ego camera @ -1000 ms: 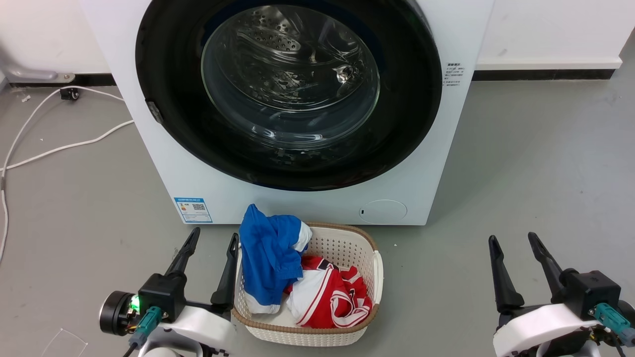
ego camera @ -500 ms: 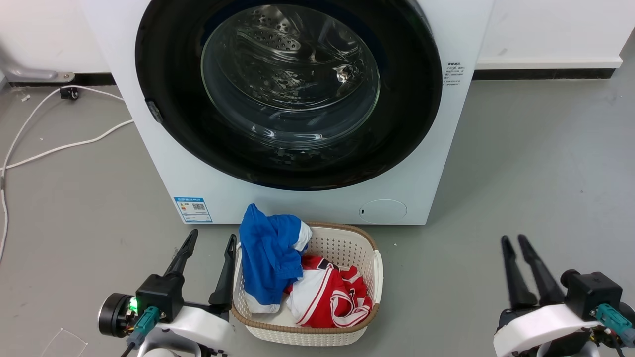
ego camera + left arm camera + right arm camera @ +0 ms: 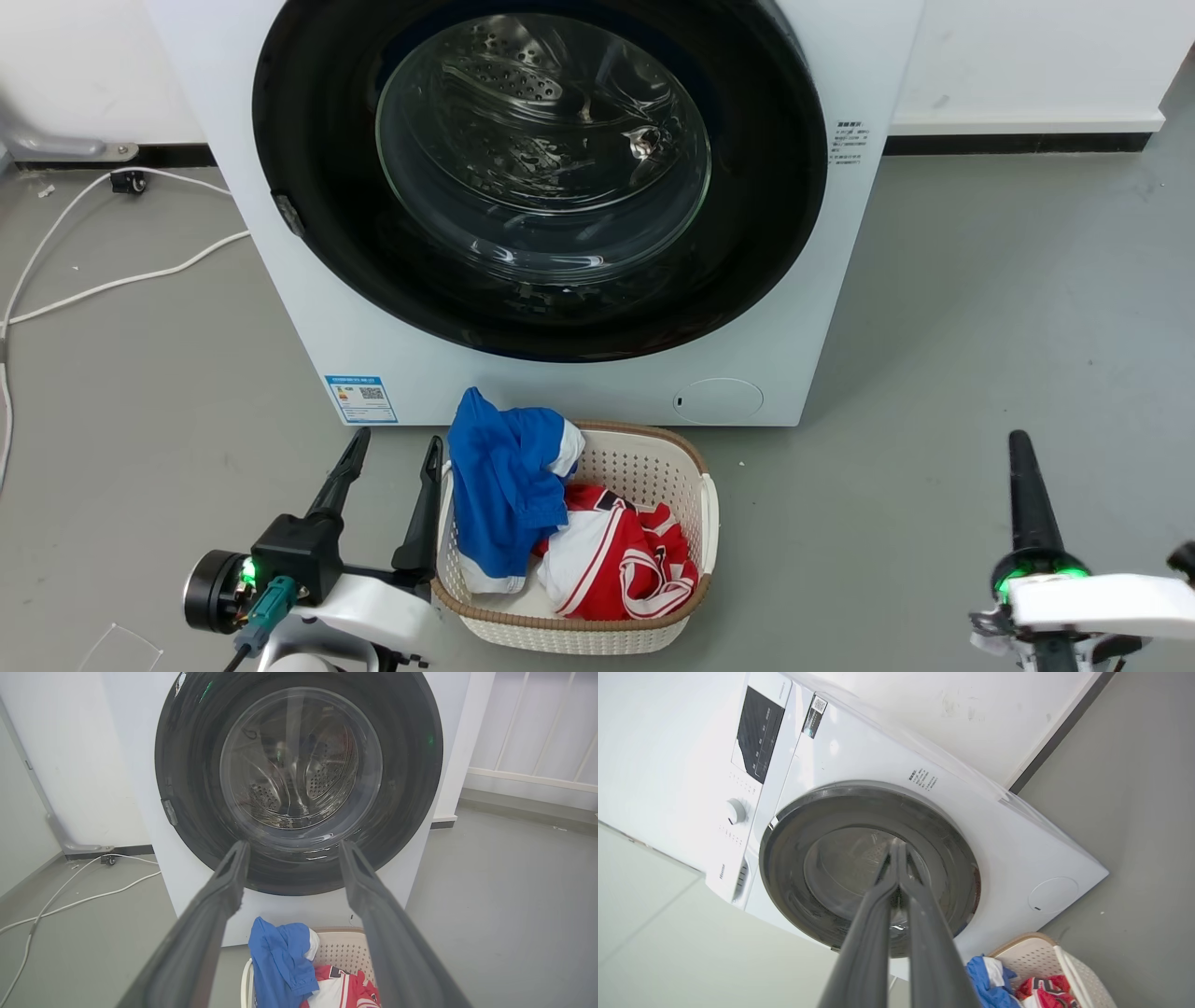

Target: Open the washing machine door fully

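1. Smooth grey floor (image 3: 980, 308) and a white wall (image 3: 1027, 56) with dark skirting behind the washing machine (image 3: 280, 308), with a thin white cable (image 3: 121, 278) trailing off to the machine's left.
2. Right against the machine's base, a pale perforated plastic basket (image 3: 695, 457), with a soft, crumpled blue garment (image 3: 504, 476) draped over its rim and a red-and-white garment (image 3: 635, 560) bunched inside.
3. Washing machine door (image 3: 541, 159) covers most of the machine's front and lies flush and closed: a glossy black ring around a clear bulging glass bowl, with the perforated steel drum glinting behind.
4. Small grey tab (image 3: 289, 213) on the door's left edge, probably the catch but too small to be sure.
5. Left gripper (image 3: 399, 439) low in front of the machine, just beside the basket, long dark tapered fingers spread wide and touching nothing.
6. Right gripper (image 3: 1019, 443) low and well off to the machine's right, fingers pressed together with nothing between them, aimed at the door glass in the right wrist view.
7. Step in hand, by judgement: the approach, with no contact on the door yet and the whole opening left to do.
8. Next move likely calls for rising to the door's left edge, hooking a fingertip behind the rim near the tab, and drawing outward along the hinge's arc. Slick, rigid plastic there, so a shallow hook may slip.
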You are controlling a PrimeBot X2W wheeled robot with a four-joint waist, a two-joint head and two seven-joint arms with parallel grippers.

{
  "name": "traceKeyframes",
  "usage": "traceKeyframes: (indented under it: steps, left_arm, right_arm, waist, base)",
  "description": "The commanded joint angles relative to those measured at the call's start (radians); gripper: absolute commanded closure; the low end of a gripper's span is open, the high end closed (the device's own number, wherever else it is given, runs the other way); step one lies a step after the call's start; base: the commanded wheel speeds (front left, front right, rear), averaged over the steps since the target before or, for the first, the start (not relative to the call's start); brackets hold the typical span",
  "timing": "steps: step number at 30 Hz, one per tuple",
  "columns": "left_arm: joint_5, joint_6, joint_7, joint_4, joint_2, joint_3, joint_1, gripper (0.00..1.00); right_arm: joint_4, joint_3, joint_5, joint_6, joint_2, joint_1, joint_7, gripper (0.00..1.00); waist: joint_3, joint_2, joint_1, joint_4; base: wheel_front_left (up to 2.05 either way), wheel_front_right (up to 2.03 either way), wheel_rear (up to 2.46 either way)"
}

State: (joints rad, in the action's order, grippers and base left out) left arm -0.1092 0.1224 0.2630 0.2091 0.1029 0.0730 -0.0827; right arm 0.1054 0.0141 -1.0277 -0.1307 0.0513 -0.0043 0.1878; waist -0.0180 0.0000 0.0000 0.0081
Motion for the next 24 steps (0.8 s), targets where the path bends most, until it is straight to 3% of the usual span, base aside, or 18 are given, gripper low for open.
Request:
traceKeyframes:
  steps: [1, 4, 8, 12, 17, 24]
  left_arm:
    - [0.003, 0.0, 0.002, -0.005, -0.004, -0.001, -0.002, 0.0]
    - [0.005, 0.001, 0.002, -0.01, -0.006, -0.003, -0.002, 0.0]
    - [0.007, 0.002, 0.002, -0.018, -0.01, -0.006, -0.005, 0.0]
    - [0.008, 0.003, 0.002, -0.027, -0.011, -0.009, -0.015, 0.0]
    - [0.014, 0.004, 0.002, -0.043, -0.013, -0.004, -0.039, 0.0]
    - [0.014, 0.006, 0.002, -0.077, -0.014, 0.005, -0.095, 0.0]
  right_arm:
    - [0.007, 0.004, -0.137, 0.0, -0.001, -0.021, 0.007, 1.0]
    - [0.011, 0.033, -0.41, 0.0, -0.001, -0.048, 0.01, 1.0]
    - [0.032, 0.108, -0.645, 0.0, -0.001, -0.117, -0.022, 1.0]
    - [0.084, 0.161, -0.748, 0.0, 0.04, -0.193, -0.059, 1.0]
    - [0.228, 0.203, -0.83, 0.0, 0.163, -0.357, -0.09, 1.0]
    - [0.432, 0.127, -0.828, 0.0, 0.356, -0.608, -0.162, 1.0]
  waist:
    - [0.001, 0.0, 0.0, 0.001]
    - [0.005, 0.0, 0.0, 0.0]
    - [0.016, 0.0, 0.0, -0.007]
    - [0.035, 0.0, 0.0, -0.01]
    - [0.081, 0.0, 0.0, -0.004]
    - [0.17, 0.0, 0.0, 0.016]
  base:
    - [0.0, 0.0, 0.0]
    - [0.0, 0.0, 0.0]
    - [0.0, 0.0, 0.0]
    - [0.0, 0.0, 0.0]
    - [0.0, 0.0, 0.0]
    - [0.0, 0.0, 0.0]
